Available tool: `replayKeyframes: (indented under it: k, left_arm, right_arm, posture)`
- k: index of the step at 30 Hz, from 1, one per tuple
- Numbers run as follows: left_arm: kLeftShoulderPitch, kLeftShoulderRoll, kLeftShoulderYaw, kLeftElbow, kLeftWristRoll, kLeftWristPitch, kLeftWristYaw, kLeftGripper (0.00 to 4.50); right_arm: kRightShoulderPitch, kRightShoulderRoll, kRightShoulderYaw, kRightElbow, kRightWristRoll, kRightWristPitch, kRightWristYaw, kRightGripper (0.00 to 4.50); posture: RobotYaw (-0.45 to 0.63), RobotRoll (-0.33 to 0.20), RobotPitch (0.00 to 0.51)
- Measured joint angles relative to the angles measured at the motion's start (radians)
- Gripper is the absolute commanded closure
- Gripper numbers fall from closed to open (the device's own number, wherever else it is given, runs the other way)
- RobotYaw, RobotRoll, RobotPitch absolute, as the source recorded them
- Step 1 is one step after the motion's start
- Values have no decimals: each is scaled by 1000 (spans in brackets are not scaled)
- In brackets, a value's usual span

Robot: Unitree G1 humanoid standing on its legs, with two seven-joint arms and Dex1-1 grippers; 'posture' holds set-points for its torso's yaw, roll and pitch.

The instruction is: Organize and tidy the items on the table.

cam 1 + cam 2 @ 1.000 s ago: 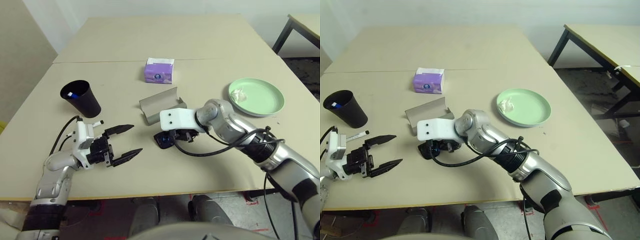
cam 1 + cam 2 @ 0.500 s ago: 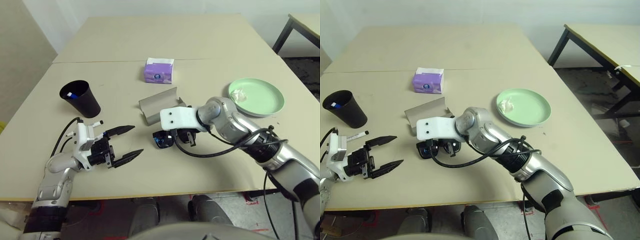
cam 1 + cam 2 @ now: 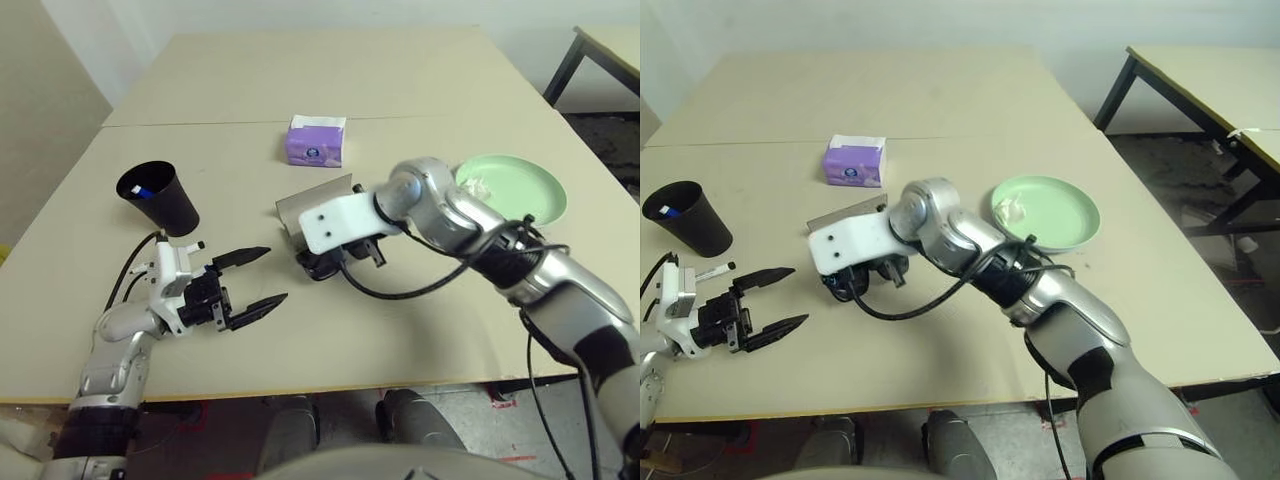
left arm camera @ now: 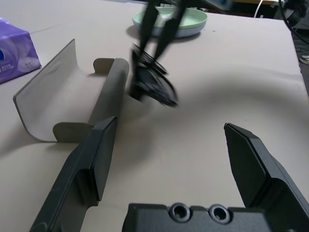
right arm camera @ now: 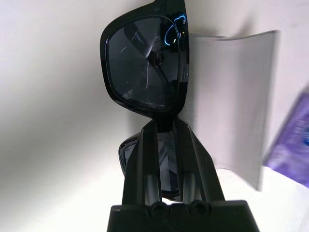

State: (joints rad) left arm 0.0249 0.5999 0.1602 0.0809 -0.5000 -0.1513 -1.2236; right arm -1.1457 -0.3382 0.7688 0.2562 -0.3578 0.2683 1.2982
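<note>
Head camera, left and right eye: black plastic sunglasses (image 3: 322, 264) carried by the right gripper (image 3: 340, 258), fingers closed on the middle of the frame, just at the front edge of the open grey oblong glasses case (image 3: 318, 205). Sunglasses apparently lifted slightly above the large beige matte tabletop (image 3: 430, 320), though contact hard to exclude. Left gripper (image 3: 250, 279) low over the table, fingers wide apart, empty. White marker with black cap (image 3: 713, 270) beside the left wrist; another marker with blue cap (image 3: 146, 189) inside the black conical cup (image 3: 160, 196). Crumpled white tissue (image 3: 478, 188) on the pale green round plate (image 3: 520, 190). Purple tissue box (image 3: 314, 141) further back.

Left wrist view: own two fingers spread, nothing between. Sunglasses (image 4: 152, 84) hanging from the other gripper, next to the long rim of the case (image 4: 72, 99).

Right wrist view: fingers (image 5: 145, 159) pressed together on the bridge between the two dark lenses of the sunglasses (image 5: 145, 72); case interior (image 5: 231, 96) just beside.

Handling, as judgement: light and stiff, but thin frame and smooth lenses probably fragile and slippery. Bridge a good place to hold, balanced, no pressure on the lenses. Case light too, likely to slide if pushed; gentle lowering advisable.
</note>
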Motion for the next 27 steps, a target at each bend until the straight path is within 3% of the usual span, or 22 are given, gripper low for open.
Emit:
replayKeyframes:
  k: [17,27]
  left_arm:
    - [0,0,-2,37,3,-39,-2,0]
    - [20,-3,-2,12,3,-38,28,0]
  right_arm:
    - [-237,219,-53,657,-55,-316,-210,4341]
    - [-244,276,-65,791,-75,-394,-264,4341]
  posture:
    - [-19,0,88]
    - [-5,0,96]
